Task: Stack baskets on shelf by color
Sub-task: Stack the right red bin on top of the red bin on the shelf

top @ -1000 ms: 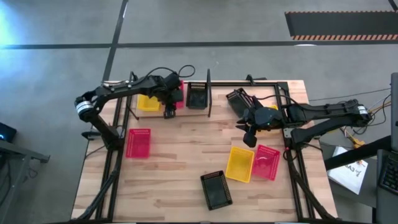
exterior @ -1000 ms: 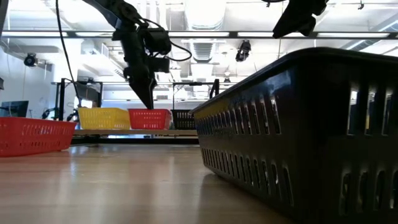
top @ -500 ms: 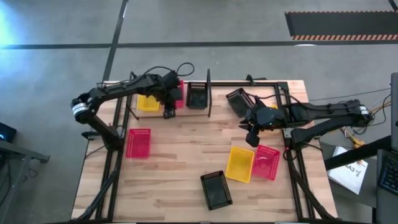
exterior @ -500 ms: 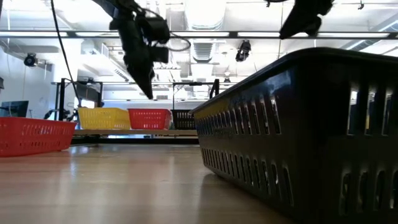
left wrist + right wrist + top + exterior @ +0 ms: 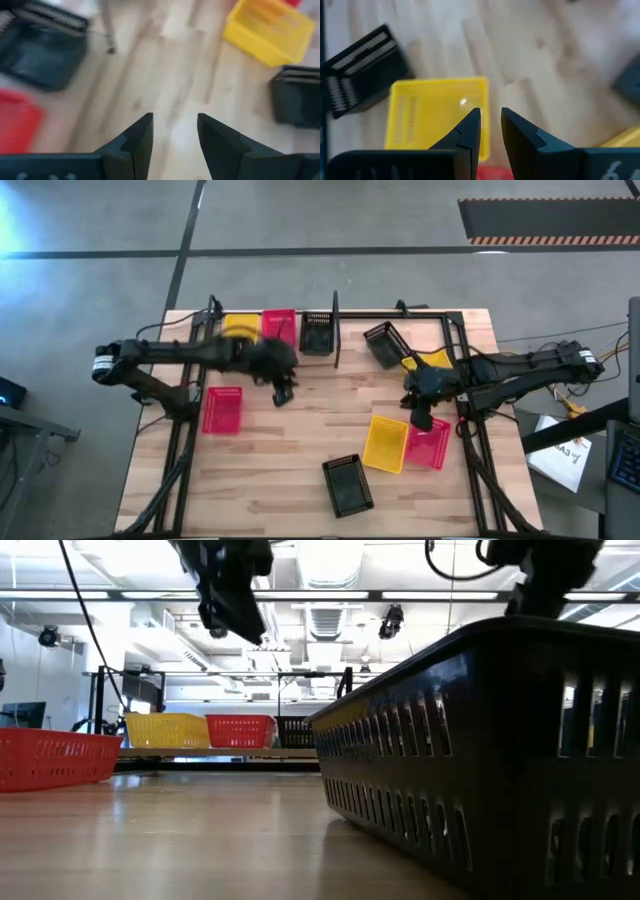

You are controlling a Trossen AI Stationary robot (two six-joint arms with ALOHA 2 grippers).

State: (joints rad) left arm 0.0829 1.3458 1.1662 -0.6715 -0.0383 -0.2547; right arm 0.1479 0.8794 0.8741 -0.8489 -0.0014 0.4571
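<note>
Roughly half done, by the look of it. Already on the shelf [image 5: 345, 313], beyond the left gripper [image 5: 283, 393]: a yellow basket [image 5: 238, 326], a red basket [image 5: 278, 325] and a black basket [image 5: 317, 332], side by side. Left to stack: a red basket on the table [image 5: 222, 409] beside the left gripper; a loose yellow basket [image 5: 385, 443] and a red one [image 5: 430, 440] just under the right gripper [image 5: 421, 418]; a black basket near the front edge [image 5: 347, 484]; a tilted black basket [image 5: 383, 345] and a yellow one behind the right arm [image 5: 432, 360].

Left gripper: fingers spread, holding nothing, above bare wood. Right gripper: fingers apart by a narrow gap, empty, above the loose yellow basket.

Hard to judge: how many baskets lie in each pile on the shelf; the yellow one behind the right arm, mostly covered; wrist views blurred.
</note>
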